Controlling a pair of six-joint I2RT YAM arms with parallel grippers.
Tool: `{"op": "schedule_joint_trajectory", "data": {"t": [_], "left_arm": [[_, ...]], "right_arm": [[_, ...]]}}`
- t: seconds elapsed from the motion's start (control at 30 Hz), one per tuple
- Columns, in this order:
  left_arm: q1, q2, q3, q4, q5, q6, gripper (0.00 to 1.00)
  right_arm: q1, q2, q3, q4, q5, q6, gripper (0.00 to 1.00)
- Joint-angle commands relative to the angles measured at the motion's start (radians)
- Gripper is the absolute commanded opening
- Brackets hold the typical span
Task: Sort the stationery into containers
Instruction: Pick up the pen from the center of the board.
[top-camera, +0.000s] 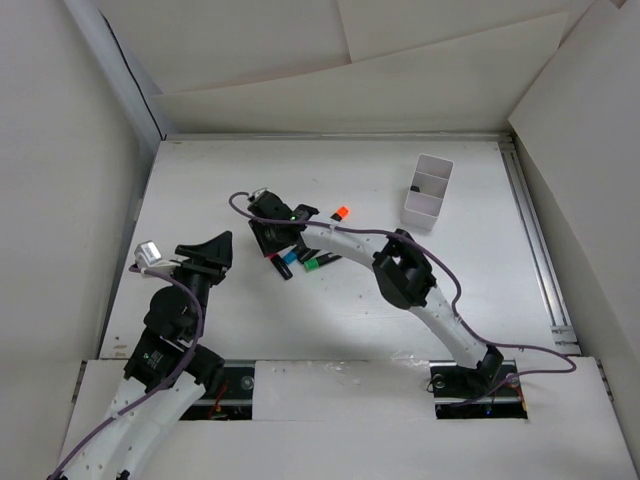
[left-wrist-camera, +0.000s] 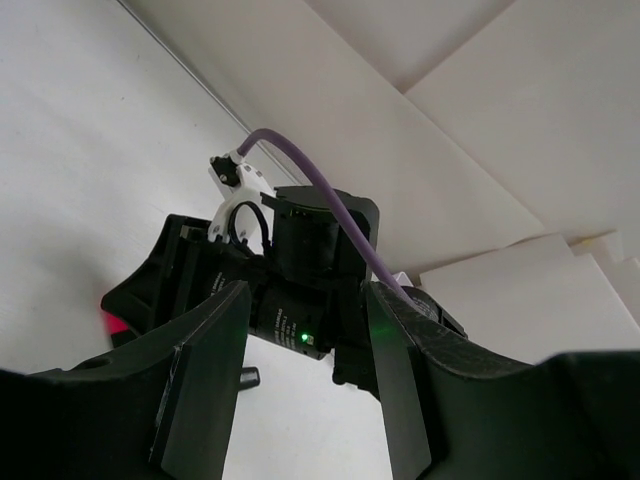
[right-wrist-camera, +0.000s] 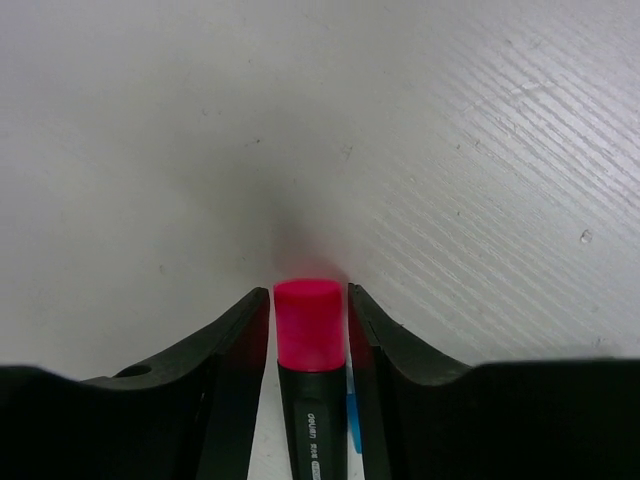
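My right gripper (right-wrist-camera: 310, 300) is down on the table with its jaws closed in on a black marker with a pink cap (right-wrist-camera: 308, 325); both fingers sit against the cap. A blue sliver of another marker (right-wrist-camera: 352, 420) shows beside it. From above, the right gripper (top-camera: 270, 232) is at the left end of a small cluster: a blue-ended marker (top-camera: 288, 257), a green-ended one (top-camera: 313, 265) and an orange-ended one (top-camera: 341, 213). The white container (top-camera: 428, 190) stands at the back right, with something dark in its middle compartment. My left gripper (top-camera: 213, 252) hovers open and empty to the left (left-wrist-camera: 305, 400).
The right arm (top-camera: 405, 270) curves across the middle of the table from its base at the near right. White walls enclose the table, and a metal rail (top-camera: 535, 240) runs along its right edge. The left wrist view has the right gripper's body (left-wrist-camera: 300, 290) in its middle.
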Motion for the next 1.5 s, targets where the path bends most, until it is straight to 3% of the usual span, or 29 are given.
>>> {"op": "schedule_joint_trajectory", "data": {"t": [0.0, 0.33, 0.43, 0.53, 0.73, 0.9, 1.03, 1.2, 1.3, 1.4, 1.47], "left_arm": [[0.002, -0.001, 0.014, 0.036, 0.016, 0.014, 0.47], [0.002, -0.019, 0.005, 0.036, 0.007, 0.023, 0.47], [0.002, -0.019, 0.005, 0.027, 0.016, 0.023, 0.47], [0.002, -0.019, 0.005, 0.027, 0.016, 0.023, 0.47], [0.002, -0.01, 0.005, 0.016, 0.034, 0.033, 0.47], [0.002, 0.036, 0.023, 0.034, 0.07, 0.042, 0.47], [0.002, 0.079, -0.006, 0.137, 0.165, 0.051, 0.47], [0.002, 0.287, -0.005, 0.328, 0.406, 0.143, 0.53], [-0.007, 0.462, 0.05, 0.37, 0.554, 0.203, 0.64], [-0.058, 0.58, 0.104, 0.439, 0.593, 0.255, 0.72], [-0.082, 0.622, 0.118, 0.504, 0.657, 0.266, 0.72]], "right_arm": [[0.011, 0.031, 0.079, -0.022, -0.009, -0.009, 0.42], [0.011, 0.041, 0.044, 0.008, -0.009, 0.001, 0.41], [0.011, 0.031, 0.044, 0.018, -0.009, 0.001, 0.27], [0.011, -0.005, -0.01, 0.056, 0.0, 0.011, 0.23], [-0.009, -0.198, -0.114, 0.203, 0.0, 0.053, 0.17], [-0.077, -0.482, -0.339, 0.367, 0.026, 0.099, 0.15], [-0.147, -0.698, -0.562, 0.562, 0.077, 0.152, 0.14], [-0.261, -0.91, -0.801, 0.702, 0.101, 0.231, 0.14], [-0.311, -0.952, -0.825, 0.702, 0.065, 0.24, 0.14], [-0.321, -0.989, -0.865, 0.702, 0.065, 0.24, 0.14], [-0.321, -1.003, -0.886, 0.702, 0.054, 0.24, 0.14]]}}
